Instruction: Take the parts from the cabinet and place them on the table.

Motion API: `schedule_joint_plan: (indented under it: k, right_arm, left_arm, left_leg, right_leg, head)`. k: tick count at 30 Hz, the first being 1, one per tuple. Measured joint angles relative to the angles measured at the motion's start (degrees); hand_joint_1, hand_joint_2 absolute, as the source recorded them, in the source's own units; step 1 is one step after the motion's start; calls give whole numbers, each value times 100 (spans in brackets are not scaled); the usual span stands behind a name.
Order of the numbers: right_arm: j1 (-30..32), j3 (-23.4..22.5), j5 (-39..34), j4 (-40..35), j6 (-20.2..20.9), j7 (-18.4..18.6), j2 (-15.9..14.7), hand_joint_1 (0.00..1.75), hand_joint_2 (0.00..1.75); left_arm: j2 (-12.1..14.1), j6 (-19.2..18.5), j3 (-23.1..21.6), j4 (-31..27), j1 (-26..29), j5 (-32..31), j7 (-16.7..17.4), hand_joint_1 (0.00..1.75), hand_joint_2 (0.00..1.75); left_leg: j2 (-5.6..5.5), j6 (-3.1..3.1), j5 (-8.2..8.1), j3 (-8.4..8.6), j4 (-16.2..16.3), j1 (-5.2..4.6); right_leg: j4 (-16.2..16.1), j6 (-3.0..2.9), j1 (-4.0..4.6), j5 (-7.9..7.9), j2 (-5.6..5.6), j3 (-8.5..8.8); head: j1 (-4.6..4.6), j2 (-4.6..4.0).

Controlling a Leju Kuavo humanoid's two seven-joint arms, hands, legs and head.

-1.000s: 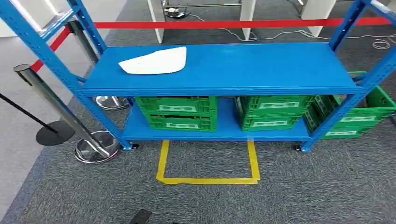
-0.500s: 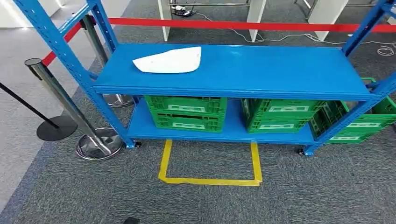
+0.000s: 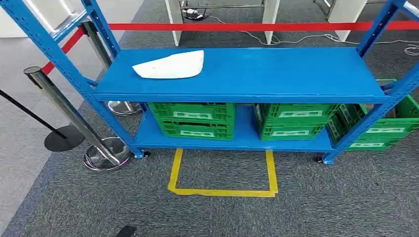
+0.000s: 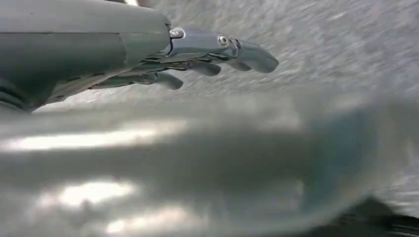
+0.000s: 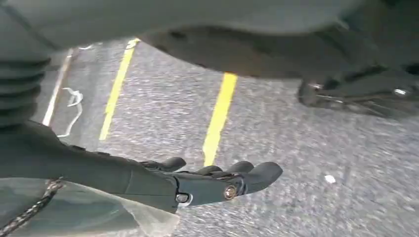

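Item: white part (image 3: 169, 65), flat and pale, lay on the top shelf of the blue cabinet (image 3: 237, 92), toward the upper left of the head frame, close to the shelf's rear-left corner.

Item: green crates (image 3: 193, 119), stacked on the lower shelf at centre frame, with more at the right edge beside the cabinet's leg.

Item: yellow floor marking (image 3: 221, 190), an open rectangle on the grey carpet, lower centre, just before the cabinet.

Item: stanchion post (image 3: 64, 108) with red belt, at the left of the frame, near the cabinet's left upright.

Item: left hand (image 4: 197, 57), upper part of its wrist frame, fingers extended and apart over carpet, holding nothing.

Item: right hand (image 5: 207, 182), lower centre of its wrist frame, fingers likewise extended and empty, above carpet and yellow lines.

Risk, as we judged it: the part sat far back and left, so a reach from the marking might fall short or nudge it further off; its thin profile could slip a loose grasp; the left upright and stanchion crowded that side.

Difference from half a second earlier: we found the whole view shifted, cabinet and part sitting further left, a camera motion and not a move of the things.
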Motion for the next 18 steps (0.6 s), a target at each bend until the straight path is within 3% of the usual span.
schedule_joint_plan:
  k: [1, 2, 4, 5, 6, 8, 12, 13, 18]
  right_arm:
    - [-14, 46, -75, -71, 31, -15, -24, 0, 175]
    - [-38, 94, -156, -158, 59, -24, -51, 0, 175]
    - [-105, 186, -309, -331, 125, -40, -81, 0, 175]
    - [-134, 241, -396, -425, 162, -59, -99, 0, 175]
    - [-160, 293, -485, -485, 199, -94, -109, 0, 175]
    - [-171, 387, -657, -582, 263, -123, -186, 0, 175]
    - [-40, 599, -1033, -619, 418, -153, -304, 0, 175]
    - [25, 660, -1128, -625, 457, -186, -334, 0, 0]
    - [264, 921, -1592, -625, 645, -256, -464, 0, 0]
  left_arm:
    - [16, -31, -99, 7, 89, 108, 20, 0, 0]
    - [33, -64, -204, 26, 179, 222, 31, 0, 0]
    - [81, -112, -399, 72, 342, 436, 66, 0, 0]
    - [114, -142, -517, 94, 421, 556, 92, 0, 0]
    - [149, -179, -636, 112, 464, 678, 118, 0, 0]
    - [175, -234, -867, 118, 550, 913, 142, 0, 0]
    - [309, -361, -1359, 96, 621, 1433, 228, 0, 0]
    - [335, -400, -1488, 72, 621, 1567, 240, 0, 0]
    - [470, -566, -2093, -59, 624, 2215, 350, 0, 0]
  left_leg:
    - [0, 3, 52, -25, 53, 2]
    - [0, 18, 236, 66, -142, 2]
    - [1, 79, 756, 500, -1080, -2]
    - [4, 134, 919, 718, -1571, -16]
    - [11, 162, 833, 785, -1695, -45]
    - [-1, 62, 834, 780, -1746, -25]
    - [-1, 112, 825, 784, -1742, -46]
    - [-1, 118, 822, 785, -1742, -46]
    - [7, 152, 817, 783, -1734, -57]
  right_leg:
    - [0, -1, 1, -3, 1, 6]
    - [0, -1, 2, -8, 5, 16]
    - [0, 16, 7, -22, 19, 52]
    - [-3, 31, 6, -32, 18, 58]
    - [18, 75, 52, -59, 9, 24]
    - [22, 60, 51, -91, -1, -28]
    - [-37, 101, 35, -66, -2, 15]
    - [-45, 112, 35, -60, 0, 29]
    - [-67, 140, 26, -42, 13, 86]
  head:
    - [0, 0]
    - [-2, 0]
    - [-2, 0]
    - [0, 0]
    - [4, 0]
    - [18, 0]
    - [13, 0]
    - [13, 0]
    - [13, 0]
